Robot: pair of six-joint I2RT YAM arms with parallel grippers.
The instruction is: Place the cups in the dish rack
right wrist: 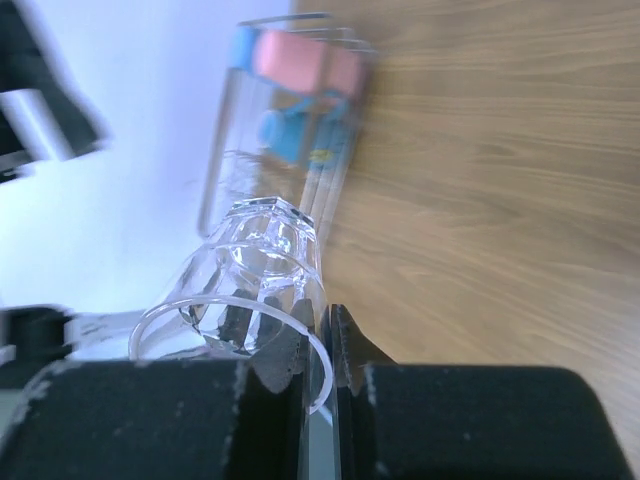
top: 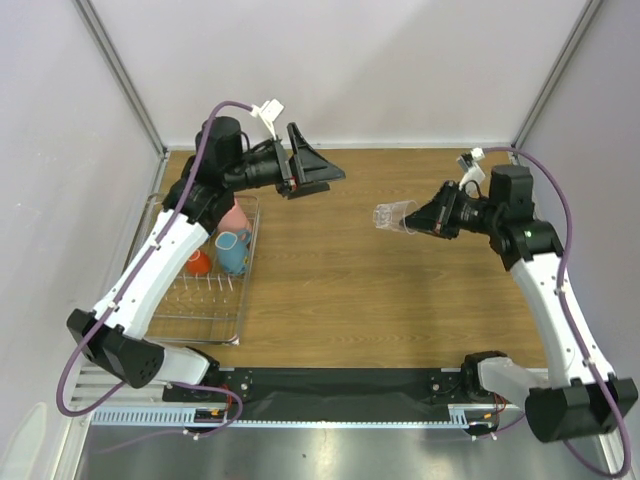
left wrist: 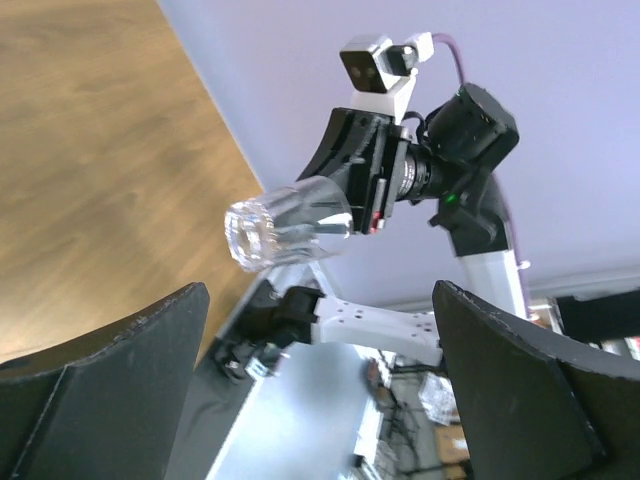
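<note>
My right gripper (top: pixel 418 218) is shut on the rim of the tiny clear glass (top: pixel 392 215) and holds it sideways in the air over the table's middle. In the right wrist view one finger is inside the glass (right wrist: pixel 250 290) and one outside, at the gripper (right wrist: pixel 318 335). My left gripper (top: pixel 318 172) is open and empty, raised at the back and facing the glass (left wrist: pixel 285 225). The dish rack (top: pixel 195 305) stands at the left. It holds the pink tumbler (top: pixel 234 218), the blue-grey mug (top: pixel 233 250) and the orange mug (top: pixel 198 262). The light-blue tumbler (right wrist: pixel 243 45) shows beside the pink tumbler (right wrist: pixel 305 62).
The left arm's white link (top: pixel 160 265) crosses over the rack's left side. Grey walls close in the wooden table (top: pixel 350 290) at the back and sides. A black strip (top: pixel 340 385) with both arm bases runs along the near edge.
</note>
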